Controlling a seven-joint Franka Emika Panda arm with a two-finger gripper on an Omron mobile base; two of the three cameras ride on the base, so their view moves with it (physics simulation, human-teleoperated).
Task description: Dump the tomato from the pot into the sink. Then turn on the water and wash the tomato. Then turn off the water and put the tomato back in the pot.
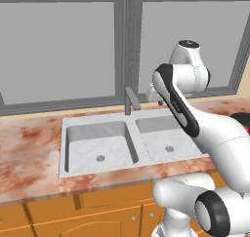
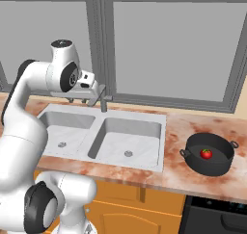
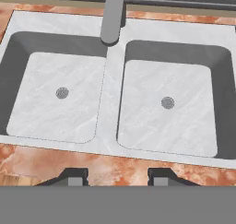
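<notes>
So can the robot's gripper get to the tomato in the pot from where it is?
Probably yes. The tomato sits in the uncovered pot on the counter, nothing above it. The gripper is open, above the sink, so it must swing across.

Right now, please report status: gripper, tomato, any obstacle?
Gripper open, empty, above sink front rim. Tomato in pot on counter, right of sink. Both basins empty; faucet over divider.

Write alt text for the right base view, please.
A black pot holding a red tomato sits on the marbled counter right of an empty double-basin sink. The white arm reaches over the sink toward the grey faucet.
</notes>
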